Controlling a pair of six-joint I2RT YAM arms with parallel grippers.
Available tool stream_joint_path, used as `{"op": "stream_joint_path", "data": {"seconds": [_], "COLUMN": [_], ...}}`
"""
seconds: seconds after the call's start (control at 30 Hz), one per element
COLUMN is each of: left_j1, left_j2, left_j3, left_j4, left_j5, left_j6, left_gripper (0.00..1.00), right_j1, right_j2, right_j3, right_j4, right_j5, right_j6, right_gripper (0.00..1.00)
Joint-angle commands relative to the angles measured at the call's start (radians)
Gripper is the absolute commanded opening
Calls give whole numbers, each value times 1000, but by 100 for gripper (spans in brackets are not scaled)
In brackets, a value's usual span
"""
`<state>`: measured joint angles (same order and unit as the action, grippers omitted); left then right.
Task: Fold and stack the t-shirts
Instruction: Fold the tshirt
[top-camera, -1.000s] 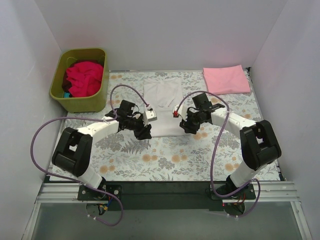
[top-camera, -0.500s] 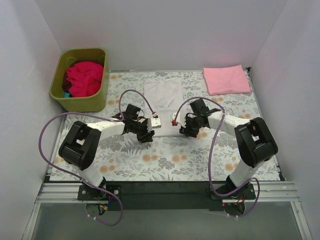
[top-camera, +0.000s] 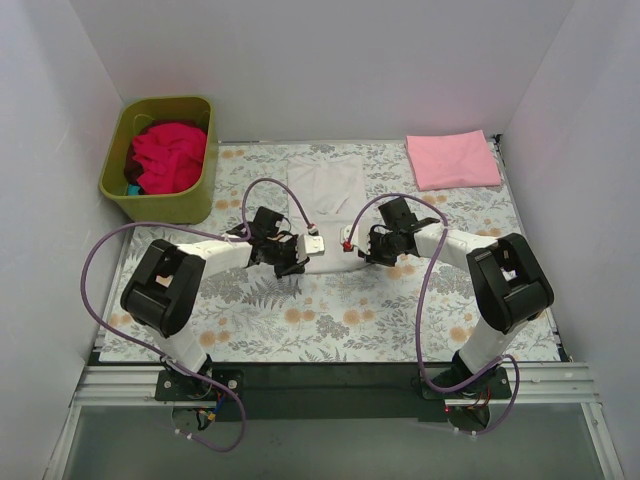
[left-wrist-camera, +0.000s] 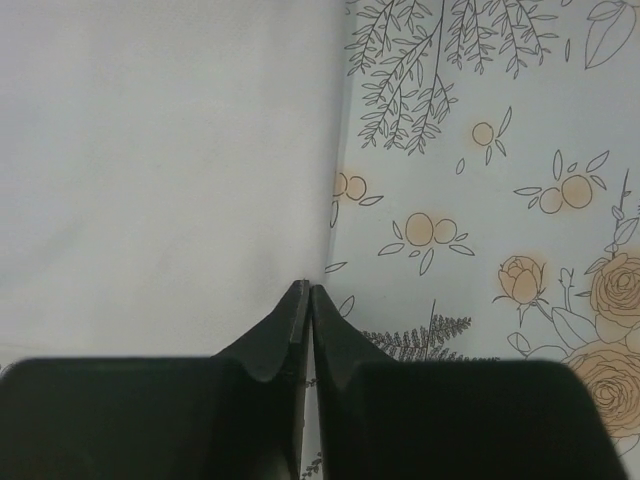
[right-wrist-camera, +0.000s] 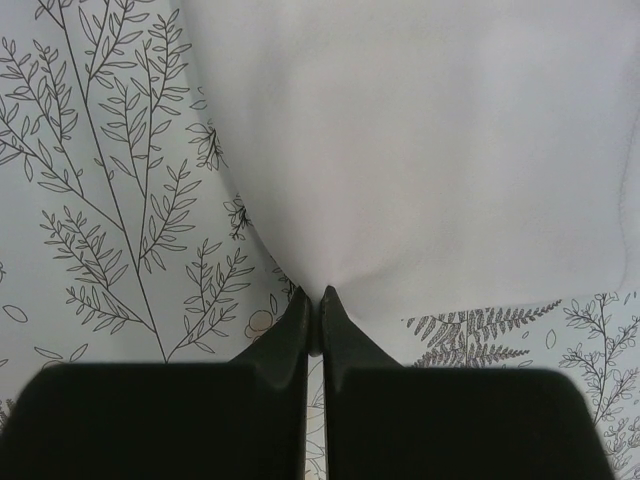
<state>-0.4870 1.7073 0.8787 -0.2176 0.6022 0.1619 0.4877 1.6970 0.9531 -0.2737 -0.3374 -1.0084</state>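
Note:
A white t-shirt (top-camera: 324, 195) lies flat as a narrow strip in the middle of the floral sheet. My left gripper (top-camera: 299, 264) is at its near left corner and my right gripper (top-camera: 358, 254) at its near right corner. In the left wrist view the gripper (left-wrist-camera: 309, 290) is shut, and the white t-shirt (left-wrist-camera: 160, 150) runs its edge into the tips. The right wrist view has the gripper (right-wrist-camera: 320, 293) shut on the white t-shirt (right-wrist-camera: 420, 130), whose cloth puckers toward the tips. A folded pale pink t-shirt (top-camera: 452, 160) lies at the back right. Crimson t-shirts (top-camera: 165, 155) fill the tub.
The olive-green tub (top-camera: 125, 190) stands at the back left corner. The grey-and-orange floral sheet (top-camera: 340, 320) covers the table. White walls close in on the left, back and right. Purple cables loop over both arms.
Both grippers came down onto the white t-shirt's near corners, drew slightly closer together, and shut from open.

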Motion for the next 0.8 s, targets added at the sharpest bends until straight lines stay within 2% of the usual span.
{"op": "stream_joint_path", "data": {"seconds": [0.0, 0.23, 0.27, 0.37, 0.4, 0.53, 0.77], "left_j1": [-4, -4, -4, -4, -4, -4, -4], "left_j2": [8, -21, -32, -72, -78, -86, -34], "left_j3": [11, 63, 60, 48, 48, 52, 65], "left_j4": [-49, -88, -88, -88, -88, -88, -114], "left_j5": [-62, -68, -65, -56, -56, -61, -22], "left_j6": [39, 34, 54, 76, 79, 93, 133], "left_gripper": [1, 0, 13, 33, 35, 36, 29], "right_j1": [6, 6, 6, 8, 8, 9, 9], "right_j2": [-25, -56, -56, -48, -48, -49, -45], "right_j3": [-10, 35, 36, 44, 42, 38, 35], "right_j4": [-24, -65, -68, -82, -85, -85, -88], "right_j5": [20, 1, -2, -3, -5, -12, -9], "right_j6": [-13, -12, -13, -10, -12, -10, -13], "right_gripper": [1, 1, 1, 1, 1, 1, 1]}}
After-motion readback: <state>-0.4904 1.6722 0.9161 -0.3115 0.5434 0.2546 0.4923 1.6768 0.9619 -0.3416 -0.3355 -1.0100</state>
